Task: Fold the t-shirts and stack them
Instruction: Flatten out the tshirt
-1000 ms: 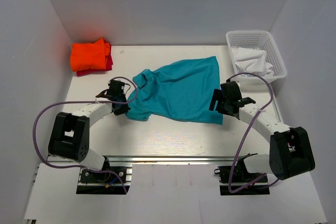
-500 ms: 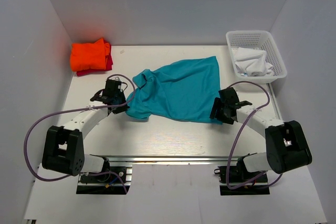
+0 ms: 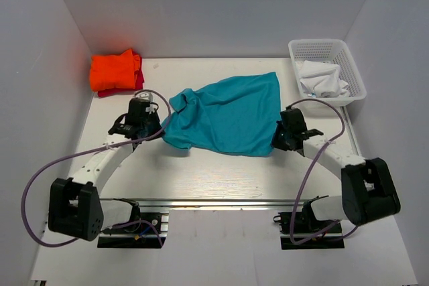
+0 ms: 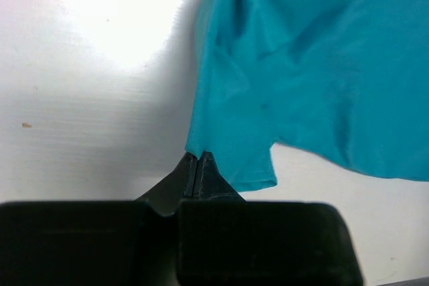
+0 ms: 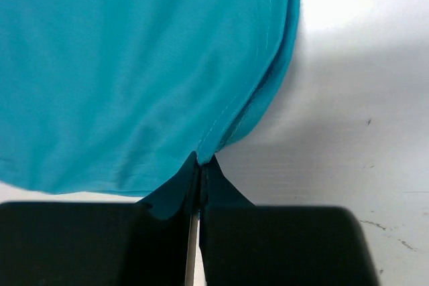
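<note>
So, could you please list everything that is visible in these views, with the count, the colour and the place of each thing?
teal-blue cloth t-shirt: one, teal-blue, spread unevenly on the middle of the table.
bright orange folded cloth t-shirt: one, orange, far left corner, on top of the red one.
red cloth t-shirt: one, red, under the orange one; only its edge shows.
white plastic lattice basket: one, white, far right corner.
white crumpled cloth: one, white, inside the basket.
flat white table: one, white, under everything.
left end effector: one, black, shut on the teal-blue shirt's left edge.
right end effector: one, black, shut on its right hem.
</note>
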Robot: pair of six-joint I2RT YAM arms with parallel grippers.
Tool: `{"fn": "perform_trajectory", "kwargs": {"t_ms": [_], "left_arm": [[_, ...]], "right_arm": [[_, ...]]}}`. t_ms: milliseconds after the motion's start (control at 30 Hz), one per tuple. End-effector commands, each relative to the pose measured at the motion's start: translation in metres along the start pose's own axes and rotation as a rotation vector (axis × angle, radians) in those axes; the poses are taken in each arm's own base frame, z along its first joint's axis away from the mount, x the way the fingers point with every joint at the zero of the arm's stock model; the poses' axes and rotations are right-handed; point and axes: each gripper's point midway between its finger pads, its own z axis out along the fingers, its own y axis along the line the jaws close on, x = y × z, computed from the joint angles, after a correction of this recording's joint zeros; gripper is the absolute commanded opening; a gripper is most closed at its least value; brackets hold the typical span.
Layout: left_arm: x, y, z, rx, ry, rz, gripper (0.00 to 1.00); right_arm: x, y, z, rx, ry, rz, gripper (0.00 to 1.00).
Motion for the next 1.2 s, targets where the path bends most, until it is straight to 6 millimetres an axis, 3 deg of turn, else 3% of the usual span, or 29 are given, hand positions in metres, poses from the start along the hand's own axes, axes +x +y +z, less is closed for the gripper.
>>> {"fn": "perform_trajectory", "kwargs": {"t_ms": [0,133,200,233,300,333,400,433,500,533,600,667,733,767,833,900,967,1167], "left_arm": [[-0.056,-0.036,-0.038,0.132,-0.188,0.044,0.00],[-0.104,-0.054,-0.081,0.180,-0.356,0.041,0.00],[-0.132,-0.062,-0.110,0.187,-0.452,0.043,0.00],[-0.151,-0.067,-0.135,0.195,-0.523,0.035,0.00],[-0.167,-0.071,-0.159,0.204,-0.595,0.036,0.00],[-0.182,-0.074,-0.186,0.217,-0.675,0.024,0.00],[-0.195,-0.074,-0.211,0.217,-0.744,0.021,0.00],[-0.206,-0.076,-0.234,0.222,-0.801,0.008,0.00],[-0.215,-0.078,-0.258,0.228,-0.854,0.021,0.00],[-0.225,-0.081,-0.280,0.234,-0.906,0.030,0.00],[-0.234,-0.083,-0.314,0.244,-0.977,0.039,0.00],[-0.240,-0.082,-0.335,0.237,-1.029,0.061,0.00],[-0.247,-0.082,-0.362,0.239,-1.090,0.068,0.00],[-0.249,-0.083,-0.371,0.238,-1.110,0.079,0.00],[-0.250,-0.082,-0.399,0.246,-1.163,0.093,0.00],[-0.249,-0.083,-0.424,0.259,-1.208,0.117,0.00],[-0.246,-0.081,-0.444,0.265,-1.240,0.125,0.00],[-0.230,-0.074,-0.507,0.277,-1.355,0.166,0.00]], "right_arm": [[-0.073,0.036,-0.038,-0.118,-0.260,-0.028,0.00],[-0.128,0.062,-0.096,-0.225,-0.479,-0.035,0.00],[-0.153,0.069,-0.128,-0.245,-0.588,-0.034,0.00],[-0.175,0.078,-0.154,-0.271,-0.658,-0.025,0.00],[-0.192,0.078,-0.181,-0.263,-0.750,-0.013,0.00],[-0.207,0.083,-0.206,-0.281,-0.811,-0.014,0.00],[-0.221,0.080,-0.232,-0.259,-0.896,-0.026,0.00],[-0.232,0.084,-0.255,-0.273,-0.948,-0.025,0.00],[-0.244,0.087,-0.288,-0.285,-1.032,-0.056,0.00],[-0.246,0.088,-0.297,-0.294,-1.052,-0.064,0.00],[-0.253,0.095,-0.336,-0.328,-1.129,-0.130,0.00],[-0.257,0.104,-0.367,-0.368,-1.188,-0.184,0.00],[-0.253,0.109,-0.392,-0.404,-1.233,-0.242,0.00],[-0.254,0.111,-0.415,-0.425,-1.274,-0.248,0.00],[-0.249,0.110,-0.431,-0.437,-1.293,-0.278,0.00],[-0.241,0.110,-0.461,-0.469,-1.341,-0.309,0.00],[-0.233,0.110,-0.479,-0.499,-1.367,-0.333,0.00],[-0.200,0.112,-0.505,-0.589,-1.334,-0.414,0.00]]}}
